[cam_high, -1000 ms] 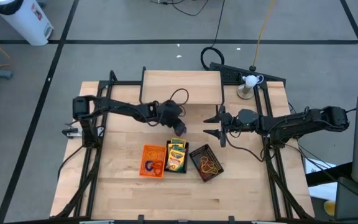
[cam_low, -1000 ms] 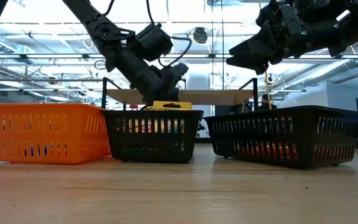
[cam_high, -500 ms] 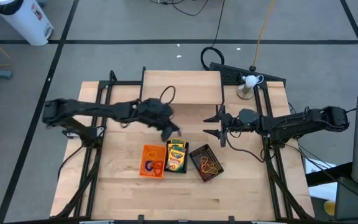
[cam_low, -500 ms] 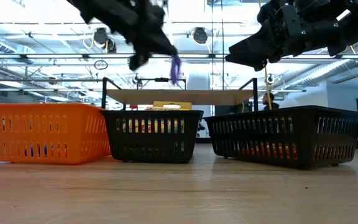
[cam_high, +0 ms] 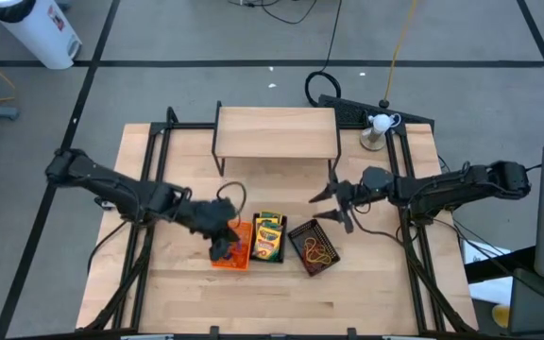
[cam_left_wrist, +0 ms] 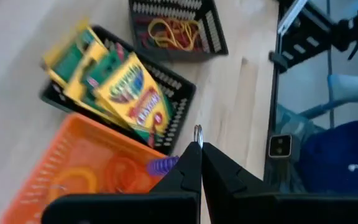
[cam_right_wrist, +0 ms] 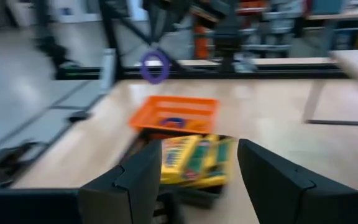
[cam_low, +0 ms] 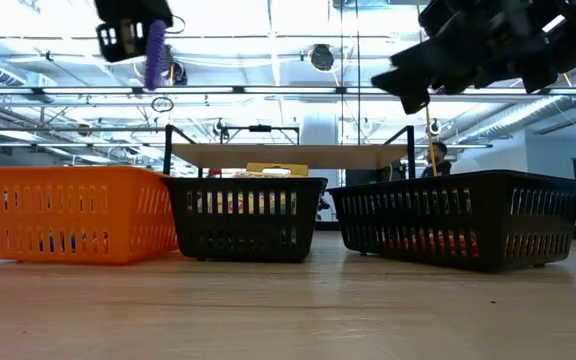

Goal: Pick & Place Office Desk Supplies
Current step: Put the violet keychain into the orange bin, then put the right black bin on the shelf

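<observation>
We see the left pincer hanging above the orange tray, clenched on a purple rubber band that dangles from its tips. The crayon boxes fill the middle black tray; more bands lie in the other black tray. The right pincer, its fingers spread and holding nothing, hovers over the worktop beyond the trays.
</observation>
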Controlling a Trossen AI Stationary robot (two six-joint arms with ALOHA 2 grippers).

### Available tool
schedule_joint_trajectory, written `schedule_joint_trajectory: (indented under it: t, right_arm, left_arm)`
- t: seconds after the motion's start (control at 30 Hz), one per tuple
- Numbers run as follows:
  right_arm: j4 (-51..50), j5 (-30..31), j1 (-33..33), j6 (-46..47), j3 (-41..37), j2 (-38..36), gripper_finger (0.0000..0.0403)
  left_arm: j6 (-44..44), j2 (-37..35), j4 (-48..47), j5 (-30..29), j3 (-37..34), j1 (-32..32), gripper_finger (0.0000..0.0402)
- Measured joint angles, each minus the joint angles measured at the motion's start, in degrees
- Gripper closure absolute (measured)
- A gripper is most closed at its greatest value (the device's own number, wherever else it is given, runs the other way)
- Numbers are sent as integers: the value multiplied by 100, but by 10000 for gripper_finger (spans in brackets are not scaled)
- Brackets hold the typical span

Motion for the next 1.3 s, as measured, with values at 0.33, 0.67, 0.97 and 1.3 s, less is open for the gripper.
schedule_joint_trajectory:
  t: [0.33, 0.67, 0.97, 1.3]
  right_arm:
    - [-91, -1133, 296, 757, 0, 0, 202]
    - [-76, -1141, 609, 898, 0, 0, 202]
    - [-3449, 1432, 2399, -490, 1415, 86, 214]
    - [-5711, 3082, 3954, 352, 2705, 968, 213]
  left_arm:
    - [-450, 459, -300, -366, -4, -528, 376]
    - [-358, 787, -174, -502, -4, -507, 286]
    - [-430, 1134, -160, -819, -4, -566, 226]
    - [-833, 1265, -34, -822, -4, -718, 230]
